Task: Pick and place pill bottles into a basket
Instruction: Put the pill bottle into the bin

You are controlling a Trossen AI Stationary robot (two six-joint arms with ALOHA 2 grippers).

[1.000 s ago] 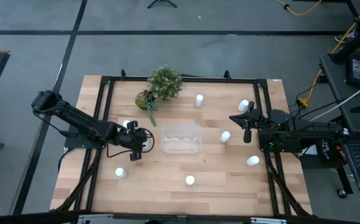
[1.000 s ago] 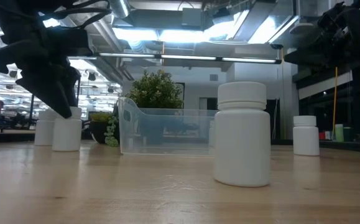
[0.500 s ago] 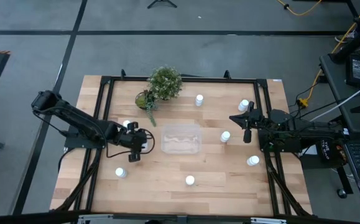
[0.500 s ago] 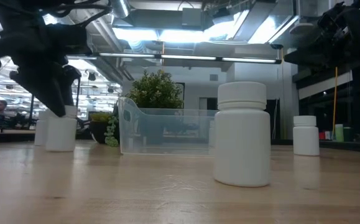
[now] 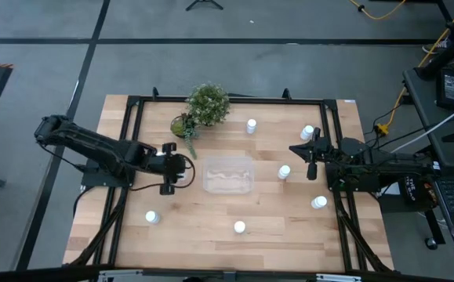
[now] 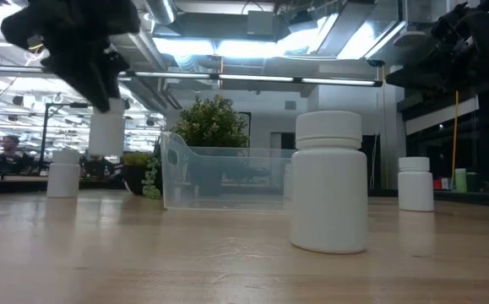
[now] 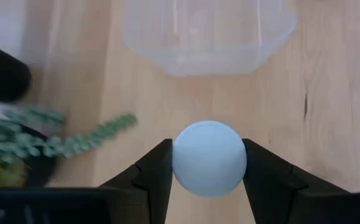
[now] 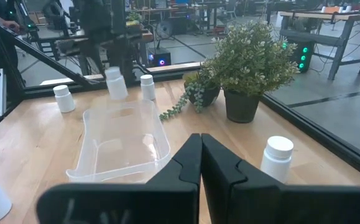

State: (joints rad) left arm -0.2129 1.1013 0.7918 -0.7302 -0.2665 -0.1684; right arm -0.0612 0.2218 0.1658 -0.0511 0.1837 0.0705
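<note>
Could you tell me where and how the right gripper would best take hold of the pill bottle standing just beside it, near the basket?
Probably around its round white body, below the cap, coming down from above with a finger on either side. That bottle stands upright with bare table around it, apart from the basket. The right gripper, shut beside it, would have to open first. The left gripper already holds another bottle by its cap.
</note>
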